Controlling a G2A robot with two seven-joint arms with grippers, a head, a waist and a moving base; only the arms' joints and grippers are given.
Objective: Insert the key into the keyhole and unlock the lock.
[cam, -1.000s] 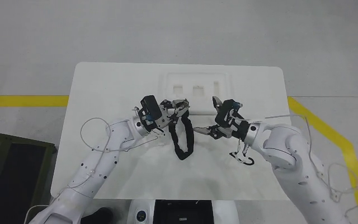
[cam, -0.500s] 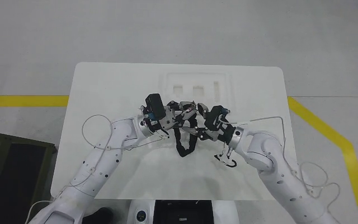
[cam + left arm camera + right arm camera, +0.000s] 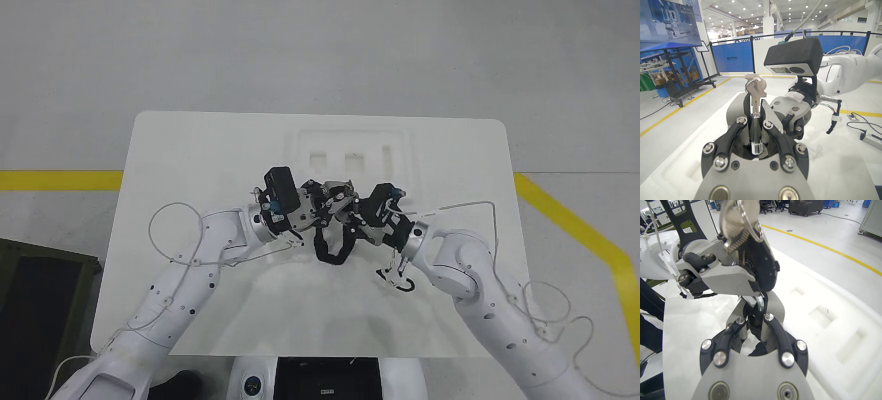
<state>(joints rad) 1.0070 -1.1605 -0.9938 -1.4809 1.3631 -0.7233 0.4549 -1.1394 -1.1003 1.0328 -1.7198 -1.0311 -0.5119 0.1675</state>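
My left gripper (image 3: 755, 123) is shut on the chrome lock cylinder (image 3: 756, 139), held above the table. A silver key (image 3: 755, 88) on a ring stands in the cylinder's keyhole. The lock's black cable (image 3: 332, 252) hangs in a loop below both grippers. My right gripper (image 3: 753, 319) meets the left one from the other side, shut on the black cable just under the lock's chrome end (image 3: 756, 301). The key and its ring (image 3: 738, 224) show above that. In the top view the left gripper (image 3: 322, 203) and right gripper (image 3: 352, 215) sit almost touching over the table's middle.
A white foam tray (image 3: 350, 155) with three rectangular pockets lies on the white table (image 3: 190, 160) behind the grippers. A yellow floor line (image 3: 60, 180) runs past both sides of the table.
My right gripper has moved left from open space to the lock and closed on its cable. The left gripper has shifted slightly right with the lock, and the cable loop has pulled up shorter.
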